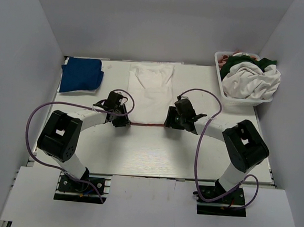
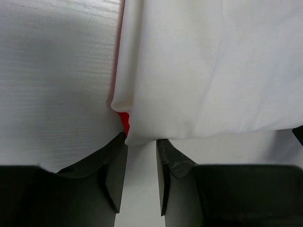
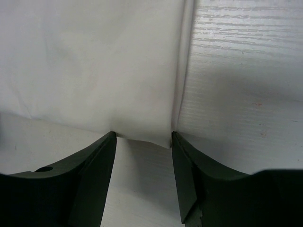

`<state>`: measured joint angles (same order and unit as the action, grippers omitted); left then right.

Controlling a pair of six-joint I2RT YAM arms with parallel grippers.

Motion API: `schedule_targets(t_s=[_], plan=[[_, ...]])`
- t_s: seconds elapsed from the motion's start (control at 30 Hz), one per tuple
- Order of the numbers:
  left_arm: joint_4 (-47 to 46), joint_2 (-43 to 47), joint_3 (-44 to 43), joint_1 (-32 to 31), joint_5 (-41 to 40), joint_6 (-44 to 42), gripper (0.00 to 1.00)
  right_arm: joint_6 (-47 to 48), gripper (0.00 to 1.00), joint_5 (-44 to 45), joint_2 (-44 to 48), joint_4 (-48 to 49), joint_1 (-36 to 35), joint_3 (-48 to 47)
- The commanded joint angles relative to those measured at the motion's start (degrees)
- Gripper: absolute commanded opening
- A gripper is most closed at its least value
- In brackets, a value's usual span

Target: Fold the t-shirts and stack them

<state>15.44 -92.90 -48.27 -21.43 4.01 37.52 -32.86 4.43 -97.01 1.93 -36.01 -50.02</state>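
We are holding the left pincer (image 2: 142,142) and right pincer (image 3: 143,135) part-open, gripping nothing yet, astride the white t-shirt's (image 1: 151,87) near hem corners, presumably to fold it.

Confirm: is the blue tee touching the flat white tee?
Apart. The top view shows a strip of bare table between the blue tee and the white tee.

White basket (image 1: 243,102) on pale table (image 1: 148,158)
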Motion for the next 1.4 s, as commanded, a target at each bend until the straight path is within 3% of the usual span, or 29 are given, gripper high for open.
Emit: schedule_targets(t_s=[0.0,0.13,0.3,0.37,0.43,0.47,0.6,0.9,1.0,1.13,1.17,1.23,1.37], plan=[[-0.7,0.2,-0.3,0.5,-3.0,-0.2,0.41,-0.6,0.56,2.1,-1.7,1.7,0.1,-0.5],[1.8,-0.7,-2.5,0.5,-4.3,-0.2,0.41,-0.6,0.54,4.1,-3.1,-0.1,0.1,-1.7],[-0.1,5.5,-0.9,0.5,-4.4,-0.7,0.49,-0.5,0.43,4.6,-3.2,0.6,0.1,-1.2],[0.4,7.1,-0.2,0.5,-5.5,-0.7,0.51,-0.3,0.26,4.5,-3.4,1.4,0.1,-0.8],[1.2,8.8,-0.8,0.5,-5.5,-0.7,0.53,0.0,0.03,4.5,-3.4,1.8,0.0,-0.5],[1.2,9.4,-0.8,0.5,-5.5,-0.7,0.54,0.4,0.00,4.4,-3.4,2.0,0.1,-0.7],[0.4,10.7,-0.8,1.0,-4.9,-1.2,0.58,1.1,0.00,4.1,-2.3,2.9,0.0,0.5],[1.1,2.4,-2.5,1.0,-4.4,-0.7,0.56,1.9,0.00,3.2,-2.1,2.6,0.0,0.1],[0.5,-0.8,-2.5,1.0,-4.4,-0.7,0.52,1.8,0.00,2.7,-2.4,2.6,-0.2,0.0],[-0.1,-3.2,-3.1,1.0,-3.2,-0.2,0.34,1.4,0.00,2.3,-2.2,3.5,-0.2,0.7],[-0.1,-3.9,-3.1,1.0,-2.7,-0.2,0.17,1.4,0.00,2.1,-2.0,3.5,-0.4,1.1],[-0.8,-4.0,-3.1,1.0,-1.9,-0.7,0.00,1.3,0.00,2.2,-1.8,3.3,-0.3,1.6],[-0.8,0.4,0.2,-0.3,-0.1,-1.3,0.00,1.1,0.00,2.5,1.1,1.2,-0.6,3.4]])
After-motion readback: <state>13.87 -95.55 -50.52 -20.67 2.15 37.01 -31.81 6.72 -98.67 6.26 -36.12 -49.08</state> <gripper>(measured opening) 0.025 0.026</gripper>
